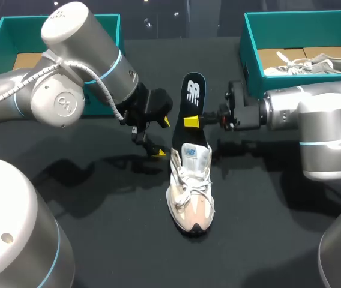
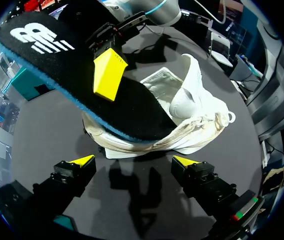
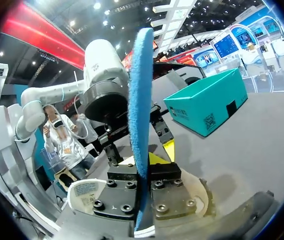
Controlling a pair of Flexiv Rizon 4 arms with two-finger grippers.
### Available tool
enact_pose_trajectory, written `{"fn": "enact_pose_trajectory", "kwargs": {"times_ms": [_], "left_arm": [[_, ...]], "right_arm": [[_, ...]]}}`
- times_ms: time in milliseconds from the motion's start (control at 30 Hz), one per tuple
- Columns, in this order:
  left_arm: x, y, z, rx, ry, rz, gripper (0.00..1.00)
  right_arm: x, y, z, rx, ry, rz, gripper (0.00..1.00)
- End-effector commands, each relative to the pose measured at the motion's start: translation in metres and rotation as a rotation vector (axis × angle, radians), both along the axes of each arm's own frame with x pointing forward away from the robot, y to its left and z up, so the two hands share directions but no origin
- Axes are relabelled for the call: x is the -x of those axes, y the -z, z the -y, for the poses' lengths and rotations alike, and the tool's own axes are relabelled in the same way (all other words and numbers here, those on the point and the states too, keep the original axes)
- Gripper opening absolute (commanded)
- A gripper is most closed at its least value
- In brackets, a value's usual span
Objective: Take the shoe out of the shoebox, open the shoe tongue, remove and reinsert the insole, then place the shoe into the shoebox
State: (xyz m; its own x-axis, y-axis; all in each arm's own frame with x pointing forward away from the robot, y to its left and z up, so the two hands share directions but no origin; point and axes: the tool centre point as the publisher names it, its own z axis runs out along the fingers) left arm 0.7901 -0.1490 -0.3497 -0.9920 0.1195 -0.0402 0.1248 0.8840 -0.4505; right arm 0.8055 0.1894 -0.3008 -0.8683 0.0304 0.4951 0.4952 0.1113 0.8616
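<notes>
White and beige lace-up sneaker (image 1: pixel 190 191) is seen at the centre of the head view, standing upright on its sole on the black table (image 1: pixel 98 240), with its toe turned toward the lower edge of the frame and its heel opening toward the upper edge. The padded white tongue (image 1: pixel 188 153) is raised above the loose laces. A black foam insole with a blue edge and a white logo (image 1: pixel 193 96) is held tilted above the heel, rising toward the upper centre of the frame, while its lower end is tucked into the sneaker's opening. The insole is pinched about halfway along by the right gripper (image 1: pixel 196 121), which comes in from the right of the frame; in the right wrist view the insole is shown edge-on, pressed between the two fingers from both sides. The left gripper (image 1: pixel 161 137) is placed just left of the insole, apart from it, with its yellow-tipped fingers spread and nothing between them; in the left wrist view the sneaker and the slanted insole are seen ahead of the open fingers. Two teal cardboard shoeboxes are set at the far side of the table: one (image 1: pixel 107 27) in the upper left of the head view, behind the left arm, and one (image 1: pixel 251 54) in the upper right, in which a second white shoe (image 1: pixel 320 63) is laid on its side.
</notes>
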Motion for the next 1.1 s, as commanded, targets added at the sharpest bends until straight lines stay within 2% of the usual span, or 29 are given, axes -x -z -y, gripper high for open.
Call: {"fn": "enact_pose_trajectory", "kwargs": {"times_ms": [33,267,567,600,667,867,1100], "left_arm": [[0.0,0.001,0.0,0.0,0.0,0.0,1.0],[0.0,0.001,0.0,0.0,0.0,0.0,1.0],[0.0,0.001,0.0,0.0,0.0,0.0,1.0],[0.0,0.001,0.0,0.0,0.0,0.0,1.0],[0.0,0.001,0.0,0.0,0.0,0.0,1.0],[0.0,0.001,0.0,0.0,0.0,0.0,1.0],[0.0,0.001,0.0,0.0,0.0,0.0,1.0]], "right_arm": [[0.005,0.018,-0.001,0.008,-0.007,-0.041,0.0],[0.025,0.036,0.004,0.053,0.034,-0.12,0.0],[0.038,0.041,0.004,0.078,0.061,-0.145,0.0],[0.038,0.039,0.004,0.077,0.063,-0.138,0.0],[0.036,0.033,0.004,0.075,0.062,-0.12,0.25],[0.027,0.015,0.005,0.08,0.056,-0.055,0.23],[0.011,0.005,0.008,0.087,0.063,-0.022,0.19]]}}
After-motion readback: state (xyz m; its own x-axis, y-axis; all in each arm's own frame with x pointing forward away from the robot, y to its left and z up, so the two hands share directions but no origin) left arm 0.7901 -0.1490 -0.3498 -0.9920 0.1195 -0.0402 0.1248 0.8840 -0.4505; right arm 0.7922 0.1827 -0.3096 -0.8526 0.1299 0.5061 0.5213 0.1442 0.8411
